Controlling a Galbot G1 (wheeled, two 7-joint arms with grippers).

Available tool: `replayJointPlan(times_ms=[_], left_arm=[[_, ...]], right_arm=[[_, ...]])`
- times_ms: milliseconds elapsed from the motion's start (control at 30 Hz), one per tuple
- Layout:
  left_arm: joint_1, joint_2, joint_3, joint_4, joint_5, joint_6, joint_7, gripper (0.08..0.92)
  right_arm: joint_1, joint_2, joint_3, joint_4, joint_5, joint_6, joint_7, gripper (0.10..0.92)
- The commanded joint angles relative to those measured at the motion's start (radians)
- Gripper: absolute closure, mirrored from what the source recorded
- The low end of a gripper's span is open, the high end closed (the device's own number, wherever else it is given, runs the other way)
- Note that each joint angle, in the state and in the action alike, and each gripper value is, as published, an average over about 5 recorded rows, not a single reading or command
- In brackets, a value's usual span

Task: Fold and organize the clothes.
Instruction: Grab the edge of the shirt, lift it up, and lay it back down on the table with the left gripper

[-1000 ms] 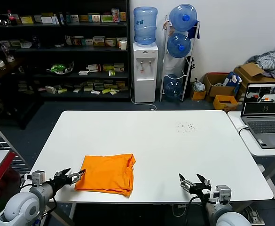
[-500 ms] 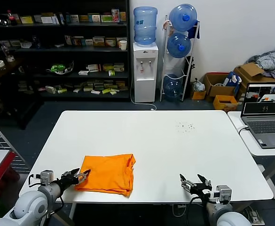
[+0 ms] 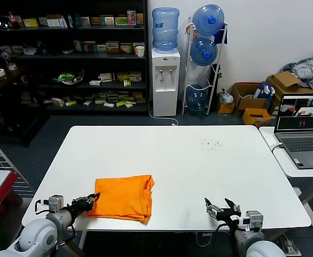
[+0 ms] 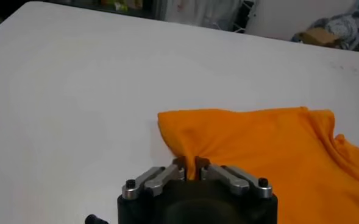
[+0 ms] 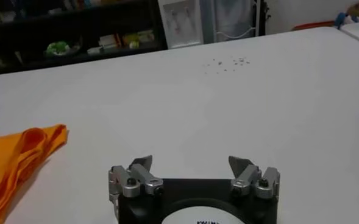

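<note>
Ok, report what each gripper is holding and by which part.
The left gripper is shut on the orange T-shirt, pinching its near left edge. The right gripper is open over the table, holding nothing.

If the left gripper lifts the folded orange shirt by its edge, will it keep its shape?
Probably not. The orange shirt looks soft and puckers where the left gripper pinches it, so it would likely droop. Its loose stacked layers might unfold.
</note>
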Motion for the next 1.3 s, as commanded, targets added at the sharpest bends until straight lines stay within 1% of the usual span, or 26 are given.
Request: replayJointPlan(times_ms=[33, 133, 200, 333, 433, 533, 700, 800, 900, 1033, 1100, 1167, 1233, 1300], left_arm=[[0.018, -0.018, -0.042, -0.111, 0.048, -0.011, -0.069, 0.843], [0.039, -0.022, -0.075, -0.188, 0.132, -0.014, -0.122, 0.879], [0.057, -0.014, -0.093, -0.236, 0.190, -0.013, -0.153, 0.880], [0.100, 0.028, -0.147, -0.298, 0.258, 0.007, -0.203, 0.880], [0.154, 0.071, -0.229, -0.303, 0.272, 0.024, -0.210, 0.880], [0.223, 0.117, -0.329, -0.255, 0.265, 0.032, -0.197, 0.880], [0.289, 0.191, -0.437, -0.085, 0.226, 0.028, -0.169, 0.880], [0.305, 0.239, -0.464, 0.008, 0.202, 0.026, -0.149, 0.880], [0.296, 0.282, -0.459, 0.073, 0.204, 0.020, -0.138, 0.880], [0.256, 0.325, -0.433, 0.114, 0.213, 0.010, -0.133, 0.880], [0.245, 0.335, -0.420, 0.095, 0.205, 0.008, -0.136, 0.880], [0.243, 0.327, -0.403, 0.026, 0.168, 0.010, -0.153, 0.880], [0.235, 0.288, -0.371, -0.088, 0.079, 0.019, -0.193, 0.880], [0.209, 0.226, -0.313, -0.214, -0.044, 0.033, -0.243, 0.880]], right_arm=[[0.002, 0.002, -0.001, -0.005, -0.001, 0.004, -0.002, 0.203], [0.006, 0.003, -0.005, -0.009, -0.001, 0.007, -0.004, 0.203], [0.009, 0.002, -0.008, -0.012, -0.001, 0.010, -0.006, 0.203], [0.018, -0.006, -0.009, -0.012, 0.003, 0.019, -0.011, 0.203], [0.020, -0.019, -0.002, 0.003, 0.003, 0.030, -0.018, 0.203], [0.014, -0.038, 0.016, 0.034, 0.002, 0.045, -0.026, 0.203], [-0.008, -0.068, 0.074, 0.102, 0.000, 0.065, -0.033, 0.203], [-0.018, -0.077, 0.104, 0.132, -0.010, 0.074, -0.033, 0.203], [-0.025, -0.079, 0.123, 0.149, -0.028, 0.084, -0.034, 0.203], [-0.040, -0.074, 0.135, 0.158, -0.045, 0.093, -0.036, 0.203], [-0.046, -0.068, 0.140, 0.159, -0.052, 0.096, -0.037, 0.203], [-0.050, -0.060, 0.144, 0.156, -0.062, 0.097, -0.037, 0.203], [-0.051, -0.051, 0.146, 0.152, -0.073, 0.098, -0.036, 0.203], [-0.054, -0.038, 0.149, 0.148, -0.085, 0.095, -0.033, 0.203]])
